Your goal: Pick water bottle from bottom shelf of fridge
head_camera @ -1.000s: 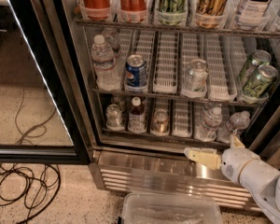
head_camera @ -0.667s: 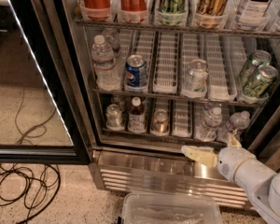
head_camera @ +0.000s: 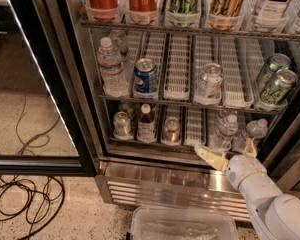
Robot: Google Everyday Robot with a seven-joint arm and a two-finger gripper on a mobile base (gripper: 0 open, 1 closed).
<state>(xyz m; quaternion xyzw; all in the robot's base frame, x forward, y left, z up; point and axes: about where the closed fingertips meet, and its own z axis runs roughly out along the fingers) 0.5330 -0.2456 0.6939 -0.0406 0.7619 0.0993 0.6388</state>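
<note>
The fridge (head_camera: 155, 176) stands open, and its bottom shelf (head_camera: 190, 146) is a wire rack with white slotted lanes. A small clear water bottle (head_camera: 224, 132) with a white cap stands right of centre on that shelf, with a second similar bottle (head_camera: 252, 132) beside it. My gripper (head_camera: 230, 152) is at the lower right, just in front of the shelf's front edge and below the water bottle. It is open, with one cream finger (head_camera: 210, 158) to the bottle's left and the other (head_camera: 250, 147) to its right. It holds nothing.
On the bottom shelf to the left are a brown-drink bottle (head_camera: 146, 124) and cans (head_camera: 121, 124). A taller clear bottle (head_camera: 110, 66) and a Pepsi can (head_camera: 145, 77) stand on the rack above. A clear plastic bin (head_camera: 185, 224) lies below the grille. The glass door (head_camera: 40, 109) is open at left, with cables (head_camera: 25, 204) on the floor.
My gripper has moved slightly up and to the left, closer to the bottom shelf's edge under the water bottle. Nothing on the shelves has moved.
</note>
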